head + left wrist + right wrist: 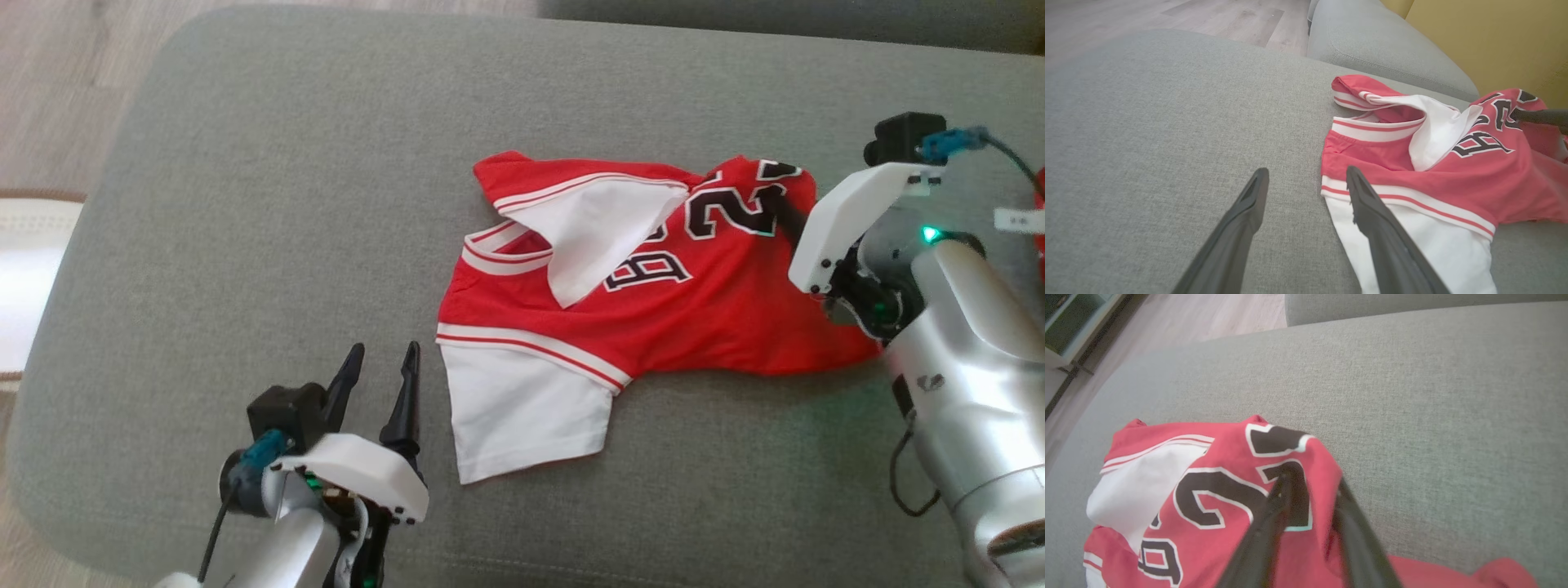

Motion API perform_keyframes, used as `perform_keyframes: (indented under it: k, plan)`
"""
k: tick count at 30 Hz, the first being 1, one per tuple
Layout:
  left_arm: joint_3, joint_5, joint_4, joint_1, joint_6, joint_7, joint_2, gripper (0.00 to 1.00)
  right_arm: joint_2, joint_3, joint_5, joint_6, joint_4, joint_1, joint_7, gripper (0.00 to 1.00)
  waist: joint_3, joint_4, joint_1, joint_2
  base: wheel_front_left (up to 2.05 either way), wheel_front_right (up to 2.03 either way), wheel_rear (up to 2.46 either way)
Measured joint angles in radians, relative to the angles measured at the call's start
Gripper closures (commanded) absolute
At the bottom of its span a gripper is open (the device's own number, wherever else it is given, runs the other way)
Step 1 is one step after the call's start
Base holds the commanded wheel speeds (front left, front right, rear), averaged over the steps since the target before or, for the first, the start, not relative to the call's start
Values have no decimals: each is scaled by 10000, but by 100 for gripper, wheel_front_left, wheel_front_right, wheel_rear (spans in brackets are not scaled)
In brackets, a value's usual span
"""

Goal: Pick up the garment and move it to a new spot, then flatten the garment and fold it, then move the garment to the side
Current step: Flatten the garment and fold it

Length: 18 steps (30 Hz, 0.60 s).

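The garment point(653, 310) is a red jersey with white sleeves and black numbers, lying crumpled on the grey cushion point(286, 204). My right gripper point(785, 214) is shut on a raised fold of the garment's right end, over the black numbers. In the right wrist view the two dark fingers pinch that red fold point(1312, 479), and the garment point(1208, 490) spreads out to the left. My left gripper point(384, 351) stands open just left of the white sleeve, holding nothing. In the left wrist view its fingers point(1306, 171) are spread over bare cushion, and the garment point(1412, 171) lies beside the right one.
Wooden floor point(49, 82) shows beyond the cushion's rounded left edge. A second grey cushion point(1380, 41) and a yellow wall point(1474, 41) stand behind the garment. Bare cushion stretches wide to the left of it. Something red point(1040, 237) shows at the right edge.
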<state>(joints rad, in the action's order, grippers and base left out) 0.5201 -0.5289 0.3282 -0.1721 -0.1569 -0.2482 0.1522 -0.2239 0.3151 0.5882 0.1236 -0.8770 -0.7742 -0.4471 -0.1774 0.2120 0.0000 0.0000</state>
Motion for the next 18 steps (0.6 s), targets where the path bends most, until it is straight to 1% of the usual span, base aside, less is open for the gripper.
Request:
perform_keyframes:
  k: [2,4,7,10,13,16,18]
  plan:
    - [-36,0,36,1,-2,0,2,0,121,-2,100,0,-217,-1,527,0,51,-64,0,0,0,0,0]
    - [-75,0,38,1,0,0,4,0,151,-23,253,0,-198,-3,1306,0,112,-140,0,0,0,0,0]
    - [-115,0,36,2,-2,0,6,0,96,-98,577,0,161,-15,2650,0,224,-265,0,0,0,0,0]
    - [-142,0,35,38,-2,-2,23,0,-128,-165,809,0,579,8,3555,0,351,-428,0,0,0,0,0]
    - [-146,0,35,79,-2,-2,36,0,-510,-385,955,0,901,299,3906,0,508,-607,0,0,0,0,0]
    - [-150,0,6,134,-4,-2,56,0,-982,-692,951,0,1097,1068,3887,0,641,-779,0,0,0,0,0]
    - [-150,0,-35,237,-6,-4,61,0,-1223,-890,794,0,1210,1771,3678,0,688,-874,0,0,0,0,0]
